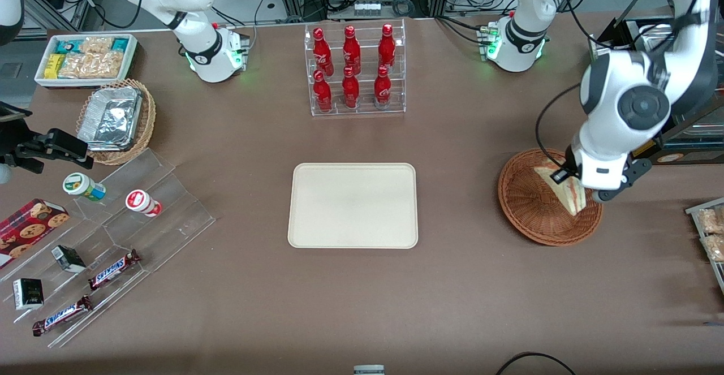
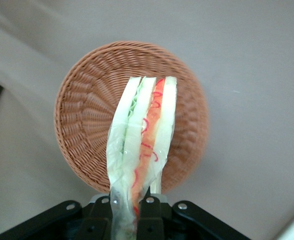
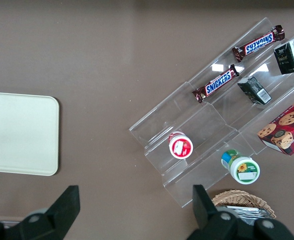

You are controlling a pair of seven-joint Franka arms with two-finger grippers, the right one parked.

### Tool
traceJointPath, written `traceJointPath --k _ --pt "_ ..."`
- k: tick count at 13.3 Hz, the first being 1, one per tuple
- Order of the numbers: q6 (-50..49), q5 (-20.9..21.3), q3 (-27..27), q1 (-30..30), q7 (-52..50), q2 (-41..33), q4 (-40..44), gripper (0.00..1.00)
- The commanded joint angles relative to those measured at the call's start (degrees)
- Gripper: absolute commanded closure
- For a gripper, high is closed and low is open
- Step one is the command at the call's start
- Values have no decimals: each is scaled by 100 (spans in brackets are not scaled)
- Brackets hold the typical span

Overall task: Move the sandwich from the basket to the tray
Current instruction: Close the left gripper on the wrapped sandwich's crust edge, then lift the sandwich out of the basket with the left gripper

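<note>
We saw the tool (image 2: 129, 220) cut off by the wrist picture's edge, its fingers (image 2: 149, 215) swallowing the sandwich's (image 2: 144, 130) end, while the arm hid part of the basket (image 1: 531, 205) from the front.

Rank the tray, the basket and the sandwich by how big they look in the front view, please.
1. Tray, clearly largest.
2. Basket, about as wide as the tray's short side.
3. Sandwich, smallest, though partly hidden by the arm. The claw, above the basket, holds it, a bit nearer this camera, so it may look slightly bigger.

Even bright overhead light; soft shadows; wrist view slightly blurred.
</note>
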Motion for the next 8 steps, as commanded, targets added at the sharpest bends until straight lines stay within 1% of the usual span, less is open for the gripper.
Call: traceJointPath --k 1,2,3,5,8 --pt "-330 -114 37 -687 -16 100 525 100" --pt "-312 -132 37 -925 -16 118 596 100" --pt "-286 -254 37 -1119 -16 205 702 100" --pt "-277 -492 37 -1636 -33 530 1070 100" --pt "-103 -721 37 -2103 -33 1136 1536 100"
